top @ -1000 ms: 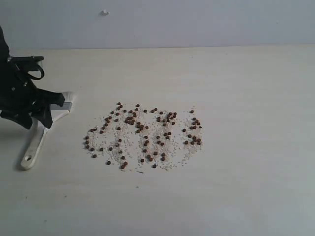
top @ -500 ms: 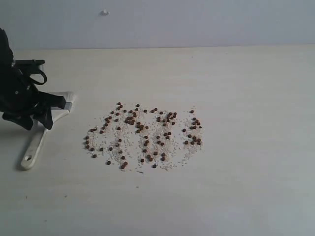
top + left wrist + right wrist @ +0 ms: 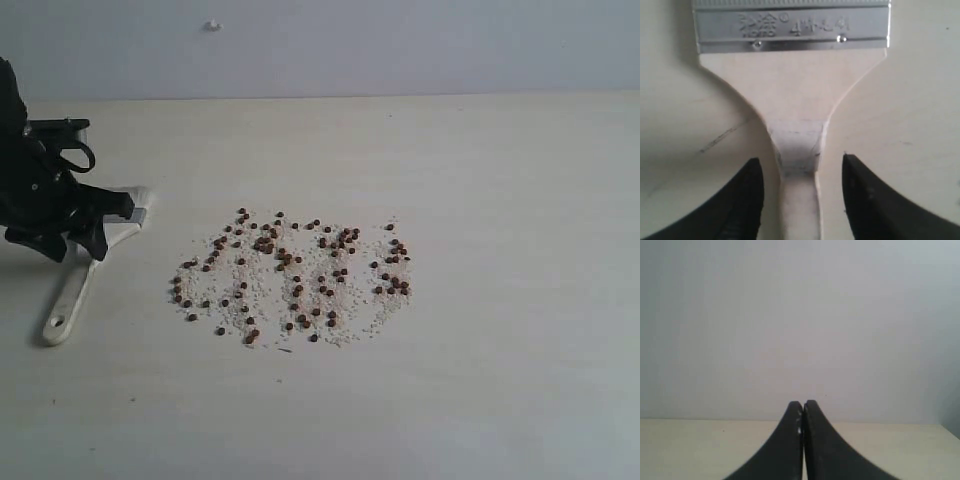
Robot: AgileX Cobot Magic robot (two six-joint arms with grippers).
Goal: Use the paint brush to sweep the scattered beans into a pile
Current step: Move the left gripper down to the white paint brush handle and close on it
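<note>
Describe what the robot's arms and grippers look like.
Only the left arm shows: black and blocky, with a black cable looping near its top. The left gripper and right gripper each have two black fingers, broad at the base, curving to narrow tips. No markings are readable.

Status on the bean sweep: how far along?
Done: nothing swept; the beans lie scattered, none gathered. In hand: the left gripper is open, straddling the handle of the paint brush, which lies flat on the table, with gaps either side. The right gripper is shut. To do: grasp, lift, sweep.
</note>
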